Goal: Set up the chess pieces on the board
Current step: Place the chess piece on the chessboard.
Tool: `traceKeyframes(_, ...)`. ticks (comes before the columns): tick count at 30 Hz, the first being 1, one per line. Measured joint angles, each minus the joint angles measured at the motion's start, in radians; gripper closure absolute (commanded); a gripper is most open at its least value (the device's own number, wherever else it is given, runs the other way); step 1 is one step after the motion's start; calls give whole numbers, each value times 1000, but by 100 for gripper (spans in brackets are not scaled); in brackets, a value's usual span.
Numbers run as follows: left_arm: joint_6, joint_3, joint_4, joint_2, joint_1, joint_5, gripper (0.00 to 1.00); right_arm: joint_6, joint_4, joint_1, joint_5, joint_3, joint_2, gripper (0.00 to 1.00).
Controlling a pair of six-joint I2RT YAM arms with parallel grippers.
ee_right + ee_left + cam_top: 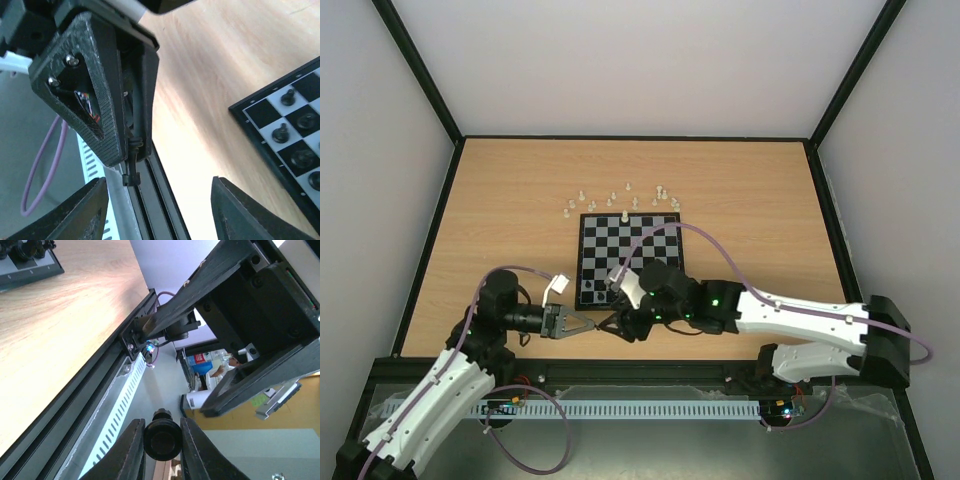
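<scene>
A dark chess piece is held clamped in the left hand, off the near-left corner of the board; the right hand is spread wide and empty. Placement is in hand: the piece must be carried to its home square and lowered upright

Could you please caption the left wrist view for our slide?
Left gripper shut on a black chess piece, right gripper open opposite it.

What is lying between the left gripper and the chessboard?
Nothing but bare wooden tabletop, as the left wrist view shows beside the chessboard corner. The left gripper itself is shut on a dark chess piece.
</scene>
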Motion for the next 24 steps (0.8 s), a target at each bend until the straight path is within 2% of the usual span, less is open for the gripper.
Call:
traceKeyframes(7,-106,3,84,-45,0,-84,84,140,97,-13,107,-104,-166,37)
traceKeyframes(11,-175,7,140,-69,0,-166,84,291,217,-43,129,-199,-236,37)
traceKeyframes(17,-276,15,224,-103,0,-265,84,495,434,-117,48,-325,-274,37)
traceKeyframes(24,-371,21,311,-130,-1,-334,84,661,678,-169,-64,-359,-237,42)
